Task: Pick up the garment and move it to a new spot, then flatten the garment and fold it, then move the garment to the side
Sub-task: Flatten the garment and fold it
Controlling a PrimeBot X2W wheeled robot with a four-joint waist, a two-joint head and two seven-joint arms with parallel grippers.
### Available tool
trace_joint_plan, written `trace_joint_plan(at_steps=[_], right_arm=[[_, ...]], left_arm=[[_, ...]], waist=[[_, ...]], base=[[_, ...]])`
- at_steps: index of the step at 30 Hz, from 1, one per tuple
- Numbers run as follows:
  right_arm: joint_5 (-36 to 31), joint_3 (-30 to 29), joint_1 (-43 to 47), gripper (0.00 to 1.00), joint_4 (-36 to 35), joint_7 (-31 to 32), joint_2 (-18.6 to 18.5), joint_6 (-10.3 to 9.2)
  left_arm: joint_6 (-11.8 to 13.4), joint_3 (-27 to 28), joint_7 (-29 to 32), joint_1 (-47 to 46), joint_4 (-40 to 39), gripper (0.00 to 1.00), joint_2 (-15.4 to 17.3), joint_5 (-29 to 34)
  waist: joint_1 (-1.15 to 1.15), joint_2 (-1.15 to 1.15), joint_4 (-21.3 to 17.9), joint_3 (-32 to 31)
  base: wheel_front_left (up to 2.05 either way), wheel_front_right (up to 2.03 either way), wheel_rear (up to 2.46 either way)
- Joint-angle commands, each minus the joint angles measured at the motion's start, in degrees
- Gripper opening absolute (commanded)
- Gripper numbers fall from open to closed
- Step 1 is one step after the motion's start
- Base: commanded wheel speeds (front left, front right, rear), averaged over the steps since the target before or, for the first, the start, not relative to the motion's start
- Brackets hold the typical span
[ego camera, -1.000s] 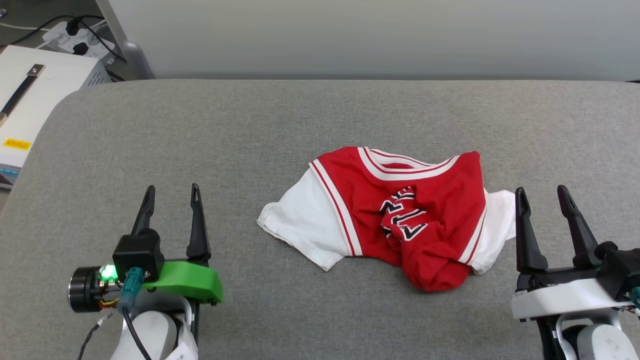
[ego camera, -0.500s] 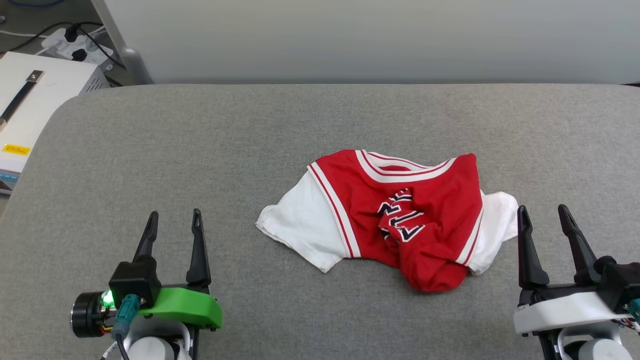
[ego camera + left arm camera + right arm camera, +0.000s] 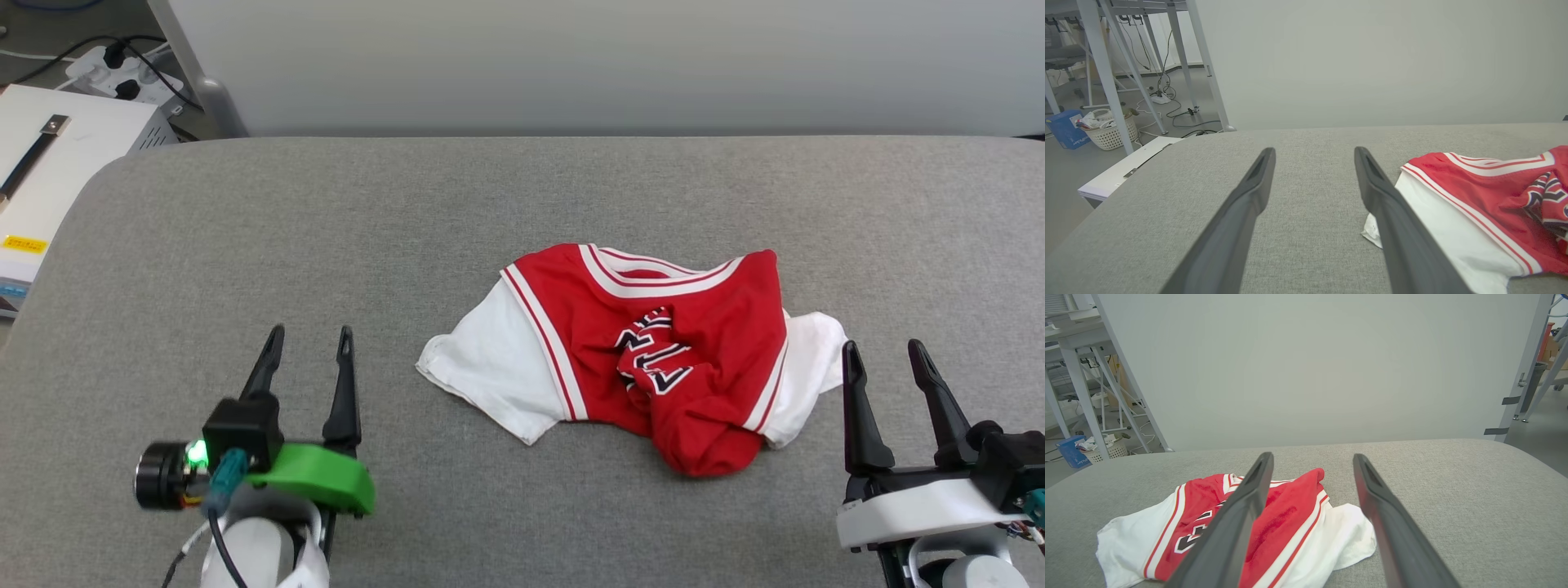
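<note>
The garment [image 3: 653, 343], a red jersey T-shirt with white sleeves and striped collar, lies crumpled on the grey table [image 3: 408, 212], its black lettering bunched in folds. My left gripper [image 3: 312, 336] stands open to the left of the garment's white sleeve, apart from it. My right gripper [image 3: 883, 349] is open beside the other white sleeve, just right of it. The left wrist view shows the garment [image 3: 1486, 192] at the right, past my open left gripper [image 3: 1314, 152]. In the right wrist view the garment [image 3: 1274, 518] lies under and left of my open right gripper [image 3: 1312, 457].
A white box [image 3: 49, 163] with a yellow label sits off the table's left edge, with a power strip and cables [image 3: 122, 69] behind it. A pale wall panel [image 3: 604, 65] rises behind the table. Metal frame legs [image 3: 1106, 73] and a basket [image 3: 1110, 130] stand on the floor.
My left gripper first drew back toward me, then moved forward and right, nearer the garment's white sleeve. My right gripper drew back slightly. The camera shifted a little; the garment lies unmoved.
</note>
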Motion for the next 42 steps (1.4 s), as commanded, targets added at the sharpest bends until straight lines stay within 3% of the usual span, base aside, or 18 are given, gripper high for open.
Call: trace_joint_plan(at_steps=[1,10,17,22,27,32,42], right_arm=[[0.4,-0.1,-0.7,1.0,-0.2,-0.3,-0.1,-0.04],[0.1,-1.1,-2.5,1.0,-1.0,-0.3,-0.1,-0.04],[0.2,-1.5,-3.7,1.0,-1.3,-0.3,-0.1,-0.04],[0.4,-1.4,-4.7,1.0,-1.4,-0.3,-0.1,-0.04],[0.6,-1.2,-5.8,1.0,-1.4,-0.3,-0.1,-0.04],[0.7,-1.3,-6.8,1.0,-1.5,-0.3,-0.1,-0.04],[1.1,-0.9,-8.5,1.0,-1.5,-0.3,-0.1,-0.04]], left_arm=[[-1.0,-0.4,-0.3,-3.7,0.4,1.0,0.4,0.8],[-4.3,-6.5,1.9,-20.9,11.1,1.0,5.3,-1.7],[-4.4,-23.0,19.0,-33.2,16.8,1.0,11.8,-16.2],[-4.4,-34.7,33.0,-38.5,16.3,1.0,16.8,-28.5],[-4.4,-43.7,43.0,-41.5,14.9,1.0,21.9,-38.1],[-4.4,-50.6,47.4,-43.4,15.0,1.0,25.4,-43.5],[-4.4,-60.2,48.5,-42.7,21.9,1.0,25.2,-49.5]], waist=[[0.0,0.0,-0.1,0.2],[0.0,0.0,-1.4,2.4],[0.0,0.0,-2.4,4.5],[0.0,0.0,-3.2,6.2],[0.0,0.0,-4.2,8.0],[0.0,0.0,-5.2,10.0],[0.0,0.0,-6.7,12.6]], base=[[0.0,0.0,0.0],[0.0,0.0,0.0],[0.0,0.0,0.0],[0.0,0.0,0.0],[0.0,0.0,0.0],[0.0,0.0,0.0],[0.0,0.0,0.0]])
